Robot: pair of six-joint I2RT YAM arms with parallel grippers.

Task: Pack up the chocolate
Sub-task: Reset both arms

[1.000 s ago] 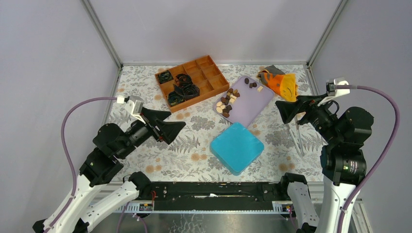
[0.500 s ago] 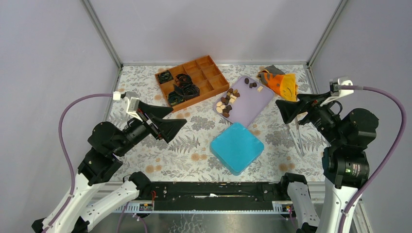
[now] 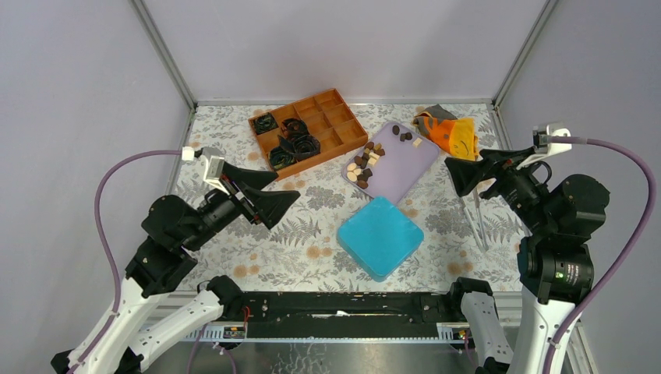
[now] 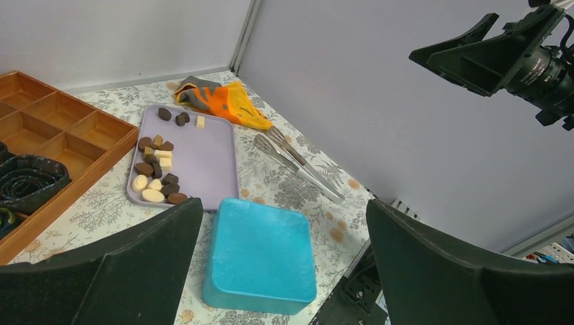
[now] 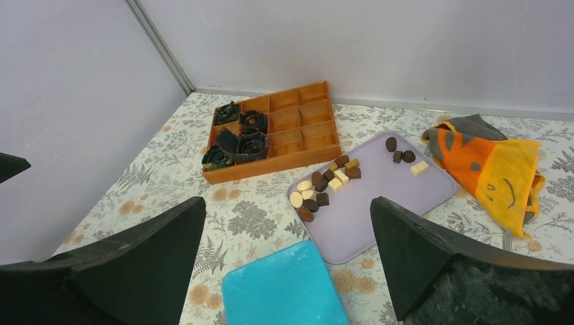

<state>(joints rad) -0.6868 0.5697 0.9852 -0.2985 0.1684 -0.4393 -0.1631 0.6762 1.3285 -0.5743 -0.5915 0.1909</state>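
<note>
Hovering over the surface (image 3: 312,226) with the left end effector (image 3: 285,189) at 8 o'clock, fingers spread wide, clamped on nothing. Hovering likewise with the right end effector (image 3: 450,178) at 3 o'clock, fingers apart and empty. Finding the chocolate (image 3: 365,164) on a purple tray (image 3: 405,171) just toward 1 o'clock from centre: most pieces clustered along its 9 o'clock edge, a few at its 12 o'clock end. Noting a wooden box (image 3: 335,125) at 11 o'clock with black paper cups (image 3: 295,144) in its 8 o'clock compartments, a blue container (image 3: 380,236) at 6 o'clock just beside the tray, an orange cloth (image 3: 456,136) at 2 o'clock, tongs (image 4: 298,168) at 4 o'clock.
</note>
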